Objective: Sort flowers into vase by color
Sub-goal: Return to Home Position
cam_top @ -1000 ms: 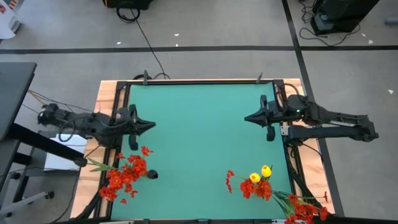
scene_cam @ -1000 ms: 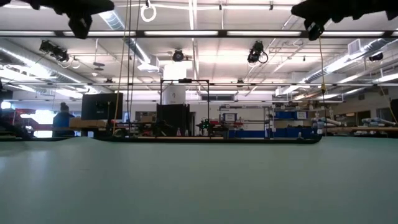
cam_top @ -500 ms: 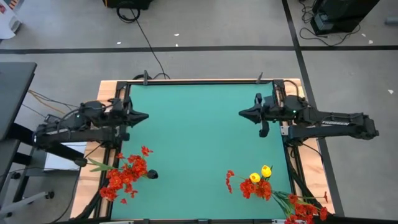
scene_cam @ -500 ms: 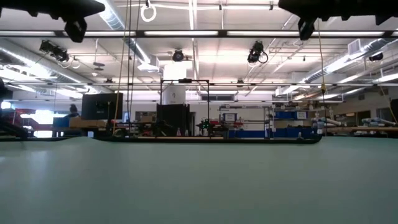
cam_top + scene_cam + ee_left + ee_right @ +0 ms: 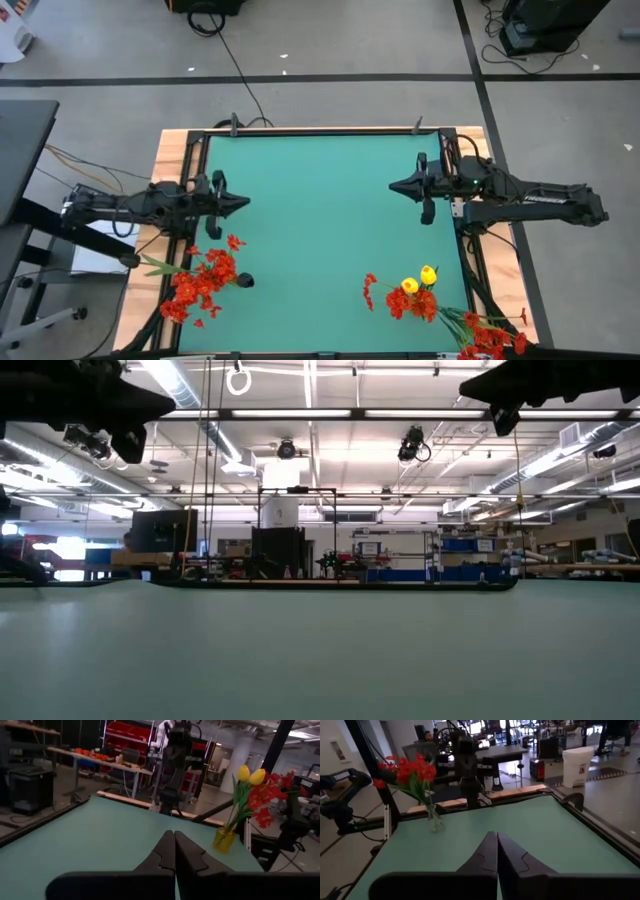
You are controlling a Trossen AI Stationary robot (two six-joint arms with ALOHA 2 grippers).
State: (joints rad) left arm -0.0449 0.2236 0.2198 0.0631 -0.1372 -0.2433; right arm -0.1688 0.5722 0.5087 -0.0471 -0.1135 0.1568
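Table first: a wide table with a flat teal-green top point(image 5: 320, 200) set in a black frame. Two dark jointed arms reach in over its opposite side edges, the left arm point(image 5: 130, 205) and the right arm point(image 5: 530, 195), each stretched level and pointing at the other. The left hand point(image 5: 243, 203) hangs above the teal top just inside its own edge. Its two dark fingers point(image 5: 162, 851) lie pressed together along their length and grip nothing. The right hand point(image 5: 393, 186) hangs likewise inside the opposite edge, its fingers point(image 5: 509, 855) together and empty (the wrist view shows no gap between them). The two hands are well apart, facing each other.

A bunch of bright red clustered flowers point(image 5: 203, 280) on thin green stalks stands near the left hand, off to its side by the table's corner, and far across from the right hand. It sits upright in a small transparent glass vase point(image 5: 434, 821). Near the right hand, off to its side toward the other corner of that same edge, yellow tulip-like flowers point(image 5: 418, 280) stand with more red blooms point(image 5: 408, 303) in a small yellow see-through vase point(image 5: 223, 840). Past that vase, farther from the right hand, another red bunch point(image 5: 488, 338) shows at the table's corner. Whether it rests on the table I cannot tell.
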